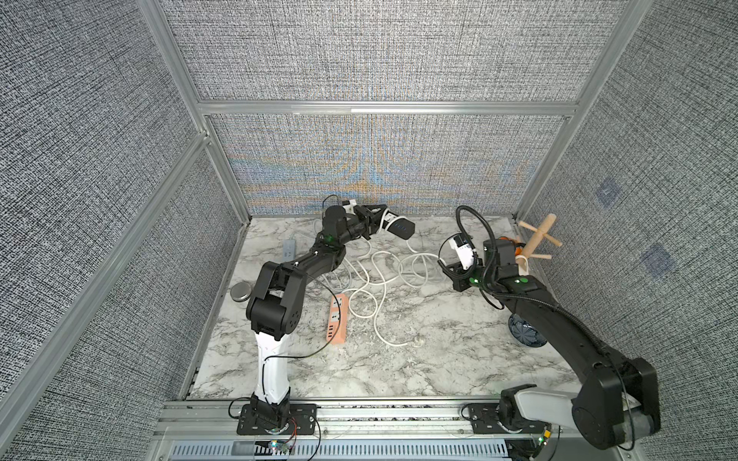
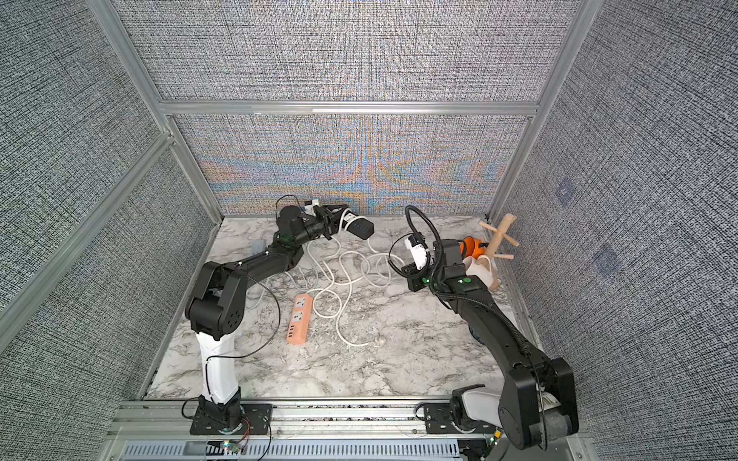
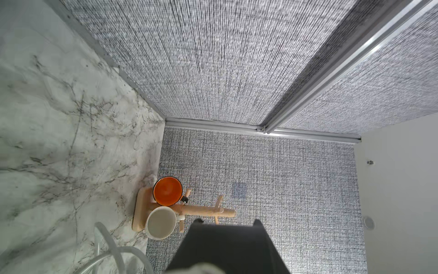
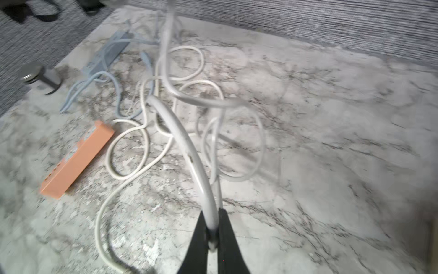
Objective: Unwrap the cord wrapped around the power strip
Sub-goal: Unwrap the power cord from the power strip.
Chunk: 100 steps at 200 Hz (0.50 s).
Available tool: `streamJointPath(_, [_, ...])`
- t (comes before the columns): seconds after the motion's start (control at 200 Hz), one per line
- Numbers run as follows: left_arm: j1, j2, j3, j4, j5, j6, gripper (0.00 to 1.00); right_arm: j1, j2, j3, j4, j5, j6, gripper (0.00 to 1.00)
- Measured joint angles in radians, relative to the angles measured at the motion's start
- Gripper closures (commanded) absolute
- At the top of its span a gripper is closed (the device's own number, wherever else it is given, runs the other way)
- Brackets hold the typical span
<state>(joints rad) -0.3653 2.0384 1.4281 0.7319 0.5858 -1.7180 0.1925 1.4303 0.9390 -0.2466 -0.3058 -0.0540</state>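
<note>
Gripping is recorded at both pincers. The right pincer point(image 4: 211, 233) is closed on a strand of the white cord point(image 4: 187, 147), which is pinched between its black fingertips. Outward from it, the cord is laid in loose, overlapping loops across the table point(image 1: 419, 359). It is then led up to the left pincer point(image 1: 377, 222), which is clamped on the black power strip point(image 1: 402, 229). The strip is held clear of the table, and a few white turns are seen around it right beside the jaws.

Handling, as judged:
- **Cord:** light, limp but springy, and smooth-jacketed, so slip through a pinch is likely. It is best taken close to the remaining turns.
- **Strip:** rigid and fairly light. It is best held on bare casing so that no turn is trapped.

An orange strip point(image 1: 336, 319) lying beside the loops is not involved.
</note>
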Motion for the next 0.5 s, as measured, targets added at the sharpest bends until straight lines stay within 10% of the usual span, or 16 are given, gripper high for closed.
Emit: streamJointPath(0.5, [0.357, -0.206, -0.005, -0.094, 0.115, 0.005, 1.0, -0.365, -0.064, -0.2, 0.046, 0.118, 0.224, 1.0])
